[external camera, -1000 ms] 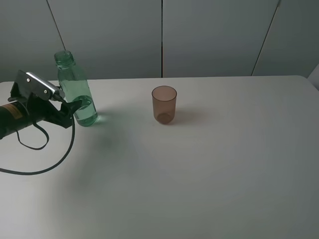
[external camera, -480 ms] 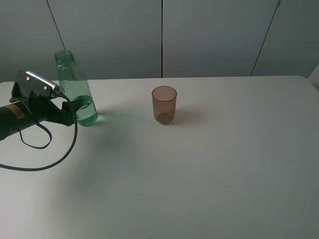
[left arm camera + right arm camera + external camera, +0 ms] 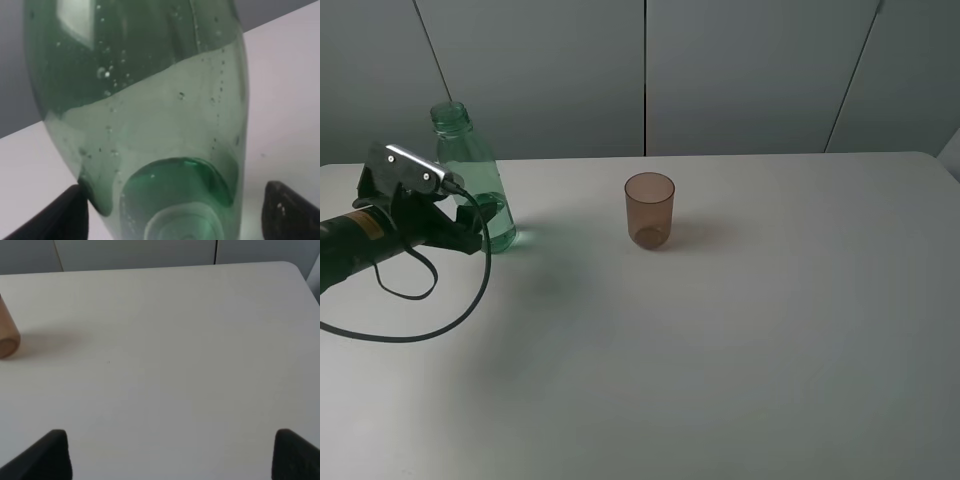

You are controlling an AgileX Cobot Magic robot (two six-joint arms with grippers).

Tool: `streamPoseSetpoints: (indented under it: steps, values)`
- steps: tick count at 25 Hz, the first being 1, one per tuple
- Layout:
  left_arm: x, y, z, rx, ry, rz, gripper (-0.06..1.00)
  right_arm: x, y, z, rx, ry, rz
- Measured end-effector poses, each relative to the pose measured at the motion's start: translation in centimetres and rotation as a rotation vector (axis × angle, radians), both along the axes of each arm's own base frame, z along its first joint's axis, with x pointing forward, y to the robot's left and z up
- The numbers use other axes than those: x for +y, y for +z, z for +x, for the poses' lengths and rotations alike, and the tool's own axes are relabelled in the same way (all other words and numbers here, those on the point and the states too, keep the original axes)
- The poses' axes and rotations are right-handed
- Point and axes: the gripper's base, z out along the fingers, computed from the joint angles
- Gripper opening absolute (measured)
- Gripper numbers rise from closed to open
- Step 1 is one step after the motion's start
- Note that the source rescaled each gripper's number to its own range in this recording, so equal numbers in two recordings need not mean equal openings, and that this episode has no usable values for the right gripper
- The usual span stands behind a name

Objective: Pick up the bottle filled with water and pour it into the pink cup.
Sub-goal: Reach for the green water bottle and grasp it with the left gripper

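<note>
The green transparent bottle stands upright and capless at the table's far left, partly filled with water. My left gripper is open at its lower part, one jaw on each side. In the left wrist view the bottle fills the frame between the dark fingertips, and a small gap shows on one side. The pink cup stands upright to the right of the bottle, apart from both. The cup's edge also shows in the right wrist view. My right gripper is open over bare table and holds nothing.
The white table stretches wide to the right and to the front. A black cable from the left arm loops over the table at the front left. Grey wall panels stand behind the table's far edge.
My left gripper has moved right, toward the bottle, so that its jaws now reach around the lower part. Bottle and cup have stayed in place.
</note>
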Motion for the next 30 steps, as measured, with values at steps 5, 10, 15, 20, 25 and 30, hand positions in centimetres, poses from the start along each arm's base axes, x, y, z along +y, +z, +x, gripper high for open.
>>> streamPoseSetpoints:
  steps: [5, 10, 15, 20, 25, 30]
  values:
    - [-0.2, 0.0, 0.0, 0.005, 0.032, -0.009, 0.57, 0.0, 0.0, 0.0, 0.0, 0.0, 0.0]
    - [0.0, 0.0, 0.3, -0.003, 0.053, 0.0, 0.57, 0.0, 0.0, 0.0, 0.0, 0.0, 0.0]
    - [-0.2, 0.7, 1.4, -0.039, 0.053, -0.003, 0.57, 0.0, 0.0, 0.0, 0.0, 0.0, 0.0]
    - [-0.3, 0.6, 1.7, -0.041, 0.053, -0.002, 0.58, 0.0, 0.0, 0.0, 0.0, 0.0, 0.0]
    - [-0.5, -1.2, 1.7, 0.006, 0.048, 0.003, 0.58, 0.0, 0.0, 0.0, 0.0, 0.0, 0.0]
    - [-0.9, -1.6, 2.2, 0.003, 0.055, -0.004, 0.58, 0.0, 0.0, 0.0, 0.0, 0.0, 0.0]
